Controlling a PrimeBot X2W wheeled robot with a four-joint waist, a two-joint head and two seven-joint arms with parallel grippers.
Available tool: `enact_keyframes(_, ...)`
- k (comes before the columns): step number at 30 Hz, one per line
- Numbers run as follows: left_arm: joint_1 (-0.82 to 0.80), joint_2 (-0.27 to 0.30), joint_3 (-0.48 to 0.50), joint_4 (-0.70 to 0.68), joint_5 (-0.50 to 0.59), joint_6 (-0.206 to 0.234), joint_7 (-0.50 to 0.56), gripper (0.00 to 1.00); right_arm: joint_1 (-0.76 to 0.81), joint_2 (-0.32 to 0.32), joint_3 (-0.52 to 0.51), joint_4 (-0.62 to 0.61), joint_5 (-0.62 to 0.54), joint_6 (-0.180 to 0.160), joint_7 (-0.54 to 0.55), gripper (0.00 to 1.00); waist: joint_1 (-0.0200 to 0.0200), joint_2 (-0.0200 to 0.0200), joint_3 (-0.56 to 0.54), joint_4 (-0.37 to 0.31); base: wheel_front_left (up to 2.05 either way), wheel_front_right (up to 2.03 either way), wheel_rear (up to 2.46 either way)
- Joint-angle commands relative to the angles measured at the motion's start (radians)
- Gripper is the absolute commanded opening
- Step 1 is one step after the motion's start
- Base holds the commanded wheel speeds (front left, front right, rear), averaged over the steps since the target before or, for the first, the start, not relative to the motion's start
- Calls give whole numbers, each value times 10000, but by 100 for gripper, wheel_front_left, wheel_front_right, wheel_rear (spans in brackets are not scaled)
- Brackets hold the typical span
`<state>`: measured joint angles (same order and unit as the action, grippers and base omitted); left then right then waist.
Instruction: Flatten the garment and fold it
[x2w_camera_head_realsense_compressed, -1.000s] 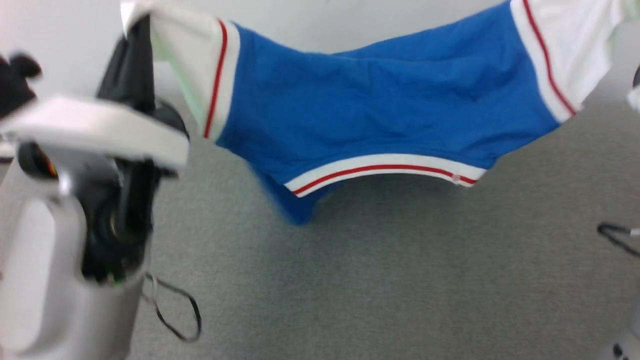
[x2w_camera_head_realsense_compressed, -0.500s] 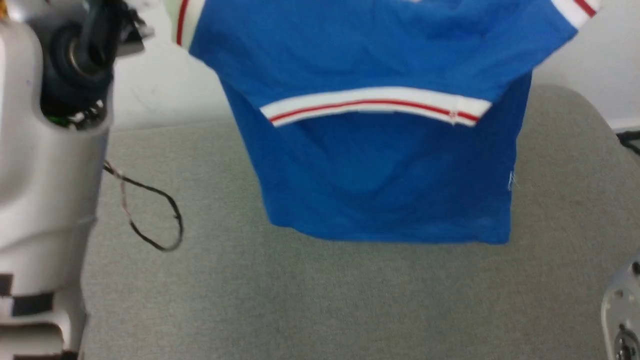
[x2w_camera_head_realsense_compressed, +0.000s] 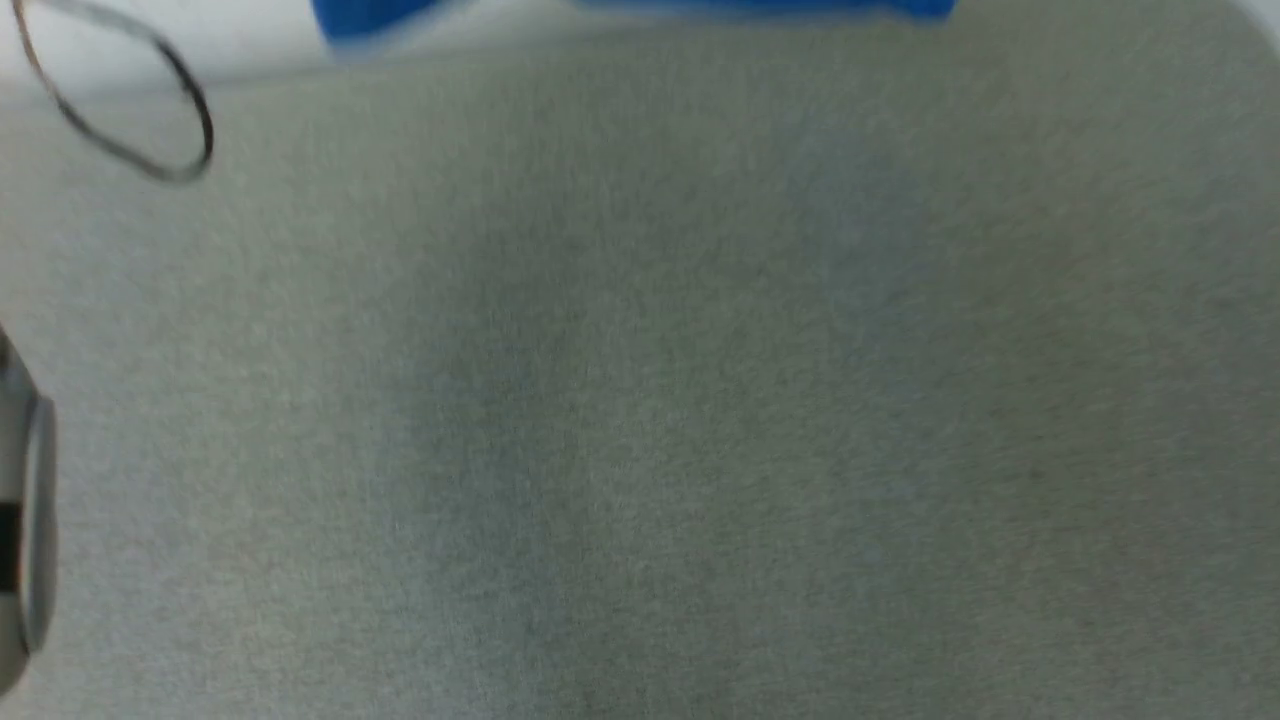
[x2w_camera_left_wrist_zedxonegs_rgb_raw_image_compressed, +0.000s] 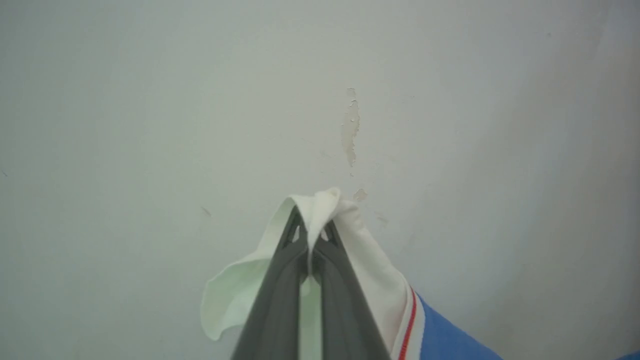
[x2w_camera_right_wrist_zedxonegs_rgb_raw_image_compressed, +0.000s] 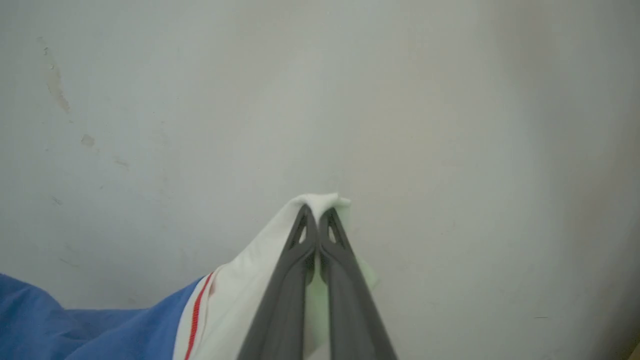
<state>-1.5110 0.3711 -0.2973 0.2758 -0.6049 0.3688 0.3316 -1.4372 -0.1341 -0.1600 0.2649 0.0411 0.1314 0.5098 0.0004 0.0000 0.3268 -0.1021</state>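
Observation:
The garment is a bright blue shirt with white sleeves and red-striped trim. In the head view just its blue lower edge (x2w_camera_head_realsense_compressed: 640, 8) shows along the top, hanging above the grey table (x2w_camera_head_realsense_compressed: 640, 400). My left gripper (x2w_camera_left_wrist_zedxonegs_rgb_raw_image_compressed: 314, 220) is shut on a bunched white sleeve (x2w_camera_left_wrist_zedxonegs_rgb_raw_image_compressed: 370, 270) in the left wrist view. In the right wrist view my right gripper (x2w_camera_right_wrist_zedxonegs_rgb_raw_image_compressed: 317, 212) is shut on the other white sleeve (x2w_camera_right_wrist_zedxonegs_rgb_raw_image_compressed: 240, 290), and blue cloth (x2w_camera_right_wrist_zedxonegs_rgb_raw_image_compressed: 60, 325) sags away at the lower left. Both grippers hold the cloth up in front of a pale wall.
A pale wall (x2w_camera_left_wrist_zedxonegs_rgb_raw_image_compressed: 200, 100) with a chipped paint patch (x2w_camera_left_wrist_zedxonegs_rgb_raw_image_compressed: 351, 125) stands behind both grippers. A thin black cable loop (x2w_camera_head_realsense_compressed: 150, 120) hangs at the head view's upper left. A pale forearm part (x2w_camera_head_realsense_compressed: 25, 540) sits at the left edge.
The head view has tilted down, so the shirt has slid up to the top edge and the grey table now takes up most of it. Both grips on the sleeves have held.

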Motion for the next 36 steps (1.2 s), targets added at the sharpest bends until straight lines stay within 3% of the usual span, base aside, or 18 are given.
enact_keyframes(1, -335, -29, 128, 163, 87, -122, -292, 0, -336, 9, -35, 234, -160, -7, -226, 0, -4, 0, 2033, 438, 0, 0, 0)
enact_keyframes(8, -1024, -183, 694, 760, -84, -569, -1969, 0, -1304, -281, 72, 1229, -695, -7, -1376, 0, -4, 0, 3362, 761, 0, 0, 0)
enact_keyframes(13, -868, -227, 990, 1091, -347, -794, -2544, 0, -1342, -421, 324, 1631, -721, -7, -1780, 0, -4, 0, 3867, 827, 0, 0, 0)
enact_keyframes(17, -515, -127, 1019, 1209, -572, -1211, -2645, 0, -1102, -581, 729, 1808, -281, -7, -1973, 0, -4, 0, 4022, 833, 0, 0, 0)
enact_keyframes(23, 727, 155, 814, 797, -1073, -1880, -1920, 0, 183, -1209, 1539, 1328, 1143, -7, -1699, 0, -4, 0, 3160, 899, 0, 0, 0)
enact_keyframes(26, 1640, 217, 786, 202, -1531, -1782, -1046, 0, 1242, -1609, 1686, 446, 2008, -7, -1173, 0, -4, 0, 2574, 926, 0, 0, 0)
enact_keyframes(29, 2816, 215, 947, -754, -2132, -1381, -193, 0, 2667, -1731, 1400, -761, 2910, -7, -548, 0, -4, 0, 1923, 873, 0, 0, 0)
enact_keyframes(33, 4980, 306, 1168, -2591, -2927, -763, 824, 0, 4961, -1476, 723, -2445, 3722, -7, 388, 0, -4, 0, 1048, 738, 0, 0, 0)
enact_keyframes(36, 6802, 817, 1143, -3977, -2876, -460, 1177, 0, 6723, -1089, 199, -3676, 4013, -7, 1008, 0, -4, 0, 466, 661, 0, 0, 0)
